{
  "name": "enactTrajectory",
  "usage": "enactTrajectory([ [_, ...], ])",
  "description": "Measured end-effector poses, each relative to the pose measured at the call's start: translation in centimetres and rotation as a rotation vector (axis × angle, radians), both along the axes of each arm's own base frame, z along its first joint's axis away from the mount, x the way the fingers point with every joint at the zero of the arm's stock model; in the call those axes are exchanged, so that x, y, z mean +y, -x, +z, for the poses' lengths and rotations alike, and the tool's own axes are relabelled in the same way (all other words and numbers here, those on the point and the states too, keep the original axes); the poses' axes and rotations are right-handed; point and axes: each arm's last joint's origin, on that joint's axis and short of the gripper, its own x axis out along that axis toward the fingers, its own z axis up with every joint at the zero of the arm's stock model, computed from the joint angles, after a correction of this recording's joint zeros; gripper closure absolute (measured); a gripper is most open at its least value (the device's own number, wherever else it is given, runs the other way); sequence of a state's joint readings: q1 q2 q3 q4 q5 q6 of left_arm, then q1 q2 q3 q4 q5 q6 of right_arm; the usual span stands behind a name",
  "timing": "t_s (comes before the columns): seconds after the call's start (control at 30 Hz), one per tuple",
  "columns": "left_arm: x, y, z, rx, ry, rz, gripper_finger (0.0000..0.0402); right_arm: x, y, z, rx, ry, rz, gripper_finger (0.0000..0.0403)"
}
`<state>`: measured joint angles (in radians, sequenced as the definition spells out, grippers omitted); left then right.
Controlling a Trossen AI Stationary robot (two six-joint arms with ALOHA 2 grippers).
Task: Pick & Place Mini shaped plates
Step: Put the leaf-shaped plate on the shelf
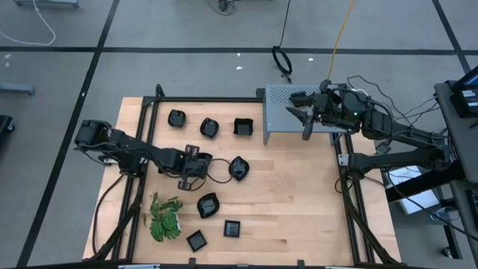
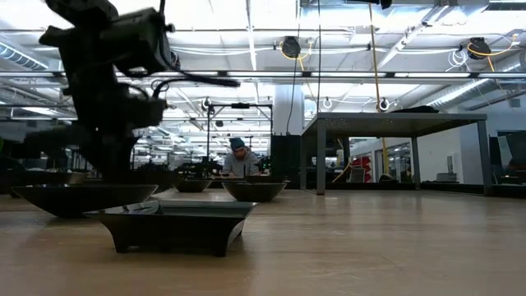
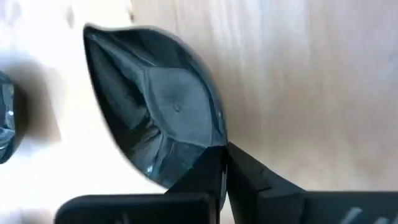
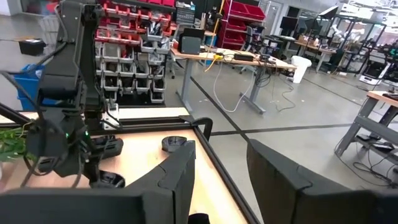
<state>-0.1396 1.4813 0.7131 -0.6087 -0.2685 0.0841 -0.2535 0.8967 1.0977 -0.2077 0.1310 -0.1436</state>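
Centre-left in the high view, the left gripper [image 1: 203, 166] pinches the rim of a leaf-shaped plate [image 3: 155, 106]. The right gripper [image 1: 305, 119] waits spread, upper right. Eight plates remain scattered; sorting has barely begun.

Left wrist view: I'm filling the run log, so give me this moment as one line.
left end effector: shut on leaf-shaped plate rim | right end effector: open, raised over grey box | table: other plates untouched

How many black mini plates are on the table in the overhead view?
7 visible: three along the far edge, one mid-table, three near the front. The left arm may hide more.
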Motion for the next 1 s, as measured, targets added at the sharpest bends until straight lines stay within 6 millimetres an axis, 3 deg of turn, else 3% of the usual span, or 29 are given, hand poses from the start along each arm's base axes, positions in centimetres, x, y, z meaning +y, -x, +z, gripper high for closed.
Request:
enactTrajectory([
  [0.33,0.4,-2.3,6.8,-0.295,0.006,0.021,0.0393,0.0,0.0,0.0,0.004,0.01,0.001,0.0271],
  [0.6,0.4,-6.0,11.8,-0.617,-0.113,-0.166,0.0393,0.0,0.0,-0.1,0.017,0.007,0.001,0.0271],
  [0.77,0.9,-9.0,12.7,-0.729,-0.131,-0.162,0.0395,0.0,0.0,-0.1,0.015,-0.003,0.0,0.0271],
  [1.0,1.1,-14.9,11.3,-0.691,-0.094,-0.195,0.0395,0.0,0.0,-0.3,0.032,-0.008,0.0,0.0271],
])
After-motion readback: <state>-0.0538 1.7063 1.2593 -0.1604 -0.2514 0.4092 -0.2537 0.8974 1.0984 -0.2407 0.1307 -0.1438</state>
